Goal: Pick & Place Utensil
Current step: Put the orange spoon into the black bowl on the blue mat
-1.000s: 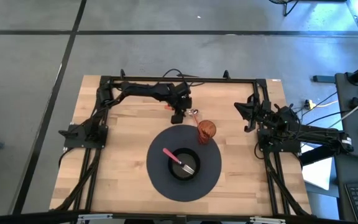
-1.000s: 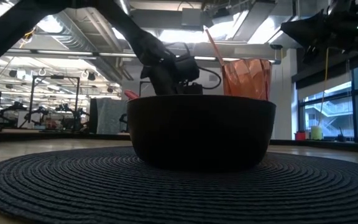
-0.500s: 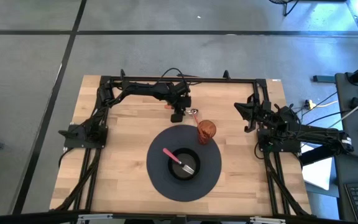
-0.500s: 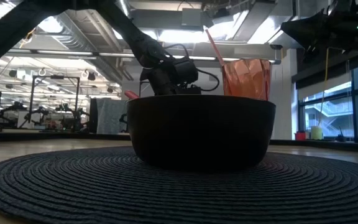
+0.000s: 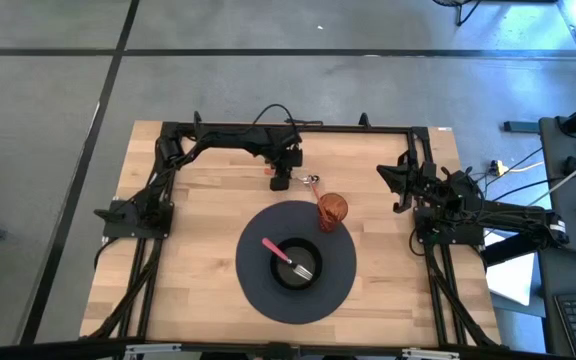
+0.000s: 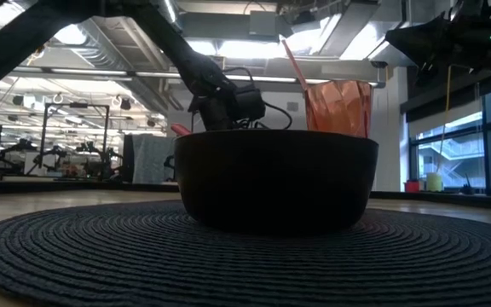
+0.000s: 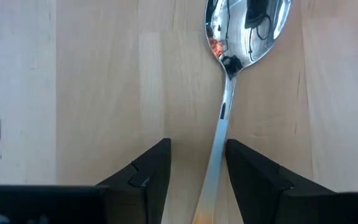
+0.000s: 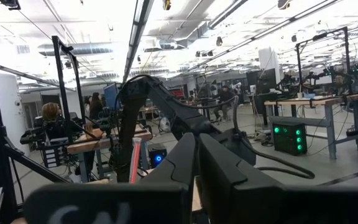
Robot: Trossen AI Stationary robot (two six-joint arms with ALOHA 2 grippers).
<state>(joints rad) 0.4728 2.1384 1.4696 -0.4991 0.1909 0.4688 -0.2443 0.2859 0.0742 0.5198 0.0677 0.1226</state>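
A silver spoon (image 7: pixel 232 93) lies flat on the wooden table (image 5: pixel 198 200), just beyond the far edge of the round dark placemat (image 5: pixel 258 295); in the high view the spoon (image 5: pixel 311 180) is beside my left gripper (image 5: pixel 281 183). My left gripper (image 7: pixel 197 180) points steeply down over it and is open, its two fingers standing on either side of the spoon's handle (image 7: pixel 215 165). Whether a finger touches the handle, I cannot tell. My right gripper (image 8: pixel 197 165) is shut with nothing in it, raised at the table's right side (image 5: pixel 393 183).
A dark bowl (image 5: pixel 296 270) at the placemat's middle holds a pink-handled fork (image 5: pixel 284 255). An orange cup (image 5: pixel 332 209) with a thin pink stick in it stands on the placemat's far edge, close to the spoon. The arms' dark frames run along the table's sides.
My left gripper has moved a little toward the table's far edge, along the spoon toward its handle end, still open. The spoon has stayed where it was.
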